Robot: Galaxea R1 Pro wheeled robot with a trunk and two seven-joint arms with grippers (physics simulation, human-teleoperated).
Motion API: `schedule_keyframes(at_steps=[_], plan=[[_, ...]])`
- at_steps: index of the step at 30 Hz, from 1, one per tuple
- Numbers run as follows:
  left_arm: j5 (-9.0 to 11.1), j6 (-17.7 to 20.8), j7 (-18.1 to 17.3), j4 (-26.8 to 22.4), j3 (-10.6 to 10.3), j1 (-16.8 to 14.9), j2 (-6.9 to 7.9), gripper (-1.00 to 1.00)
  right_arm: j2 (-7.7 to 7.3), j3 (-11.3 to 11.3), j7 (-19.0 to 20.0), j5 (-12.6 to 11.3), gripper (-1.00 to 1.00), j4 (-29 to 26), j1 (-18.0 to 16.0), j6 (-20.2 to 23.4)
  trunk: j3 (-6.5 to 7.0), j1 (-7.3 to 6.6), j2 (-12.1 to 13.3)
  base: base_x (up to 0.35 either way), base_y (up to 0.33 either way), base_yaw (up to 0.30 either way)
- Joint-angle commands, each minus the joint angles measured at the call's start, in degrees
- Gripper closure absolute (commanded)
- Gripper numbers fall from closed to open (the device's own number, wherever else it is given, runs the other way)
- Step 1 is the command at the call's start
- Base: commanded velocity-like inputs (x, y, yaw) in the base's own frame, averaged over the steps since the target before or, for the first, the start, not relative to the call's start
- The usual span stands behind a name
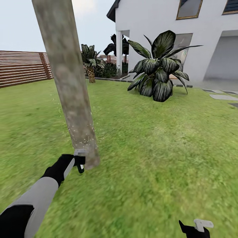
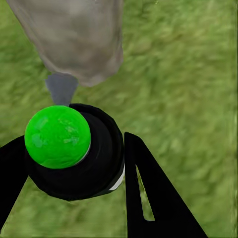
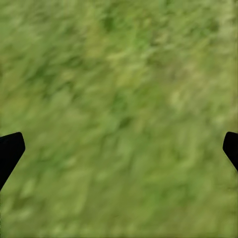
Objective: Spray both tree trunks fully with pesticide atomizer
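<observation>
Our left gripper (image 2: 74, 163) clamps the small dark pesticide atomizer with its bright green cap (image 2: 58, 136), nozzle almost touching the base of the thick mottled grey-beige tree trunk (image 1: 67, 82). So close, we risk bumping it and leaving its upper reaches unsprayed; our right gripper (image 3: 119, 148) hangs wide and empty over green grass (image 3: 119, 74).

You get flat, even daylight under a pale sky (image 1: 96, 19), with no hard shadows or glare on the grass (image 1: 148, 138). Both wrist views render the lawn (image 3: 119, 99) as a soft, smeared blur, while the green ball (image 2: 57, 136) stays crisp. The trunk (image 1: 67, 82) looks mottled and slightly fuzzy at its edges.
</observation>
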Motion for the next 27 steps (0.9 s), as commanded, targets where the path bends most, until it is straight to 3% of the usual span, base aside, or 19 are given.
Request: schedule_keyframes(at_steps=[1,5,10,15,20,24,27], plan=[[-0.29,0.06,0.46,-0.02,-0.01,-1.21,-0.18,1.00,-0.01,0.01,0.00,0.01,-1.00,-0.01,0.00,0.00,-0.01,0.00,0.00,0.000,0.000,0.000],[-0.33,0.66,2.66,-1.56,-0.09,-2.66,-0.21,1.00,0.00,0.00,0.00,0.05,-1.00,0.00,0.00,0.00,-0.01,0.00,0.00,-0.058,0.000,0.000],[-0.55,5.52,2.94,-8.46,-0.10,-2.98,-0.28,1.00,-0.01,0.02,0.00,0.08,-1.00,0.01,0.00,0.00,-0.01,0.00,0.00,-0.115,0.000,0.000],[-0.17,10.37,7.18,-10.27,-0.10,-6.76,-0.53,1.00,0.02,0.02,0.00,0.08,-1.00,-0.01,0.00,0.00,-0.01,0.00,0.00,-0.003,0.000,0.000],[0.35,12.45,7.43,-10.65,-0.08,-9.34,-1.75,1.00,-0.01,0.00,0.00,0.07,-1.00,0.01,0.00,0.00,-0.01,0.00,0.00,0.000,0.000,0.000],[0.40,14.03,7.20,-14.58,-0.03,-9.73,-1.89,1.00,0.00,0.03,0.00,0.08,-1.00,0.00,0.00,0.00,-0.01,0.00,0.00,0.000,0.000,0.000],[0.40,18.15,7.14,-15.40,-0.11,-11.62,-2.54,1.00,0.02,0.03,0.00,0.08,-1.00,0.03,0.00,0.00,-0.01,0.00,0.00,0.000,0.000,0.000]])
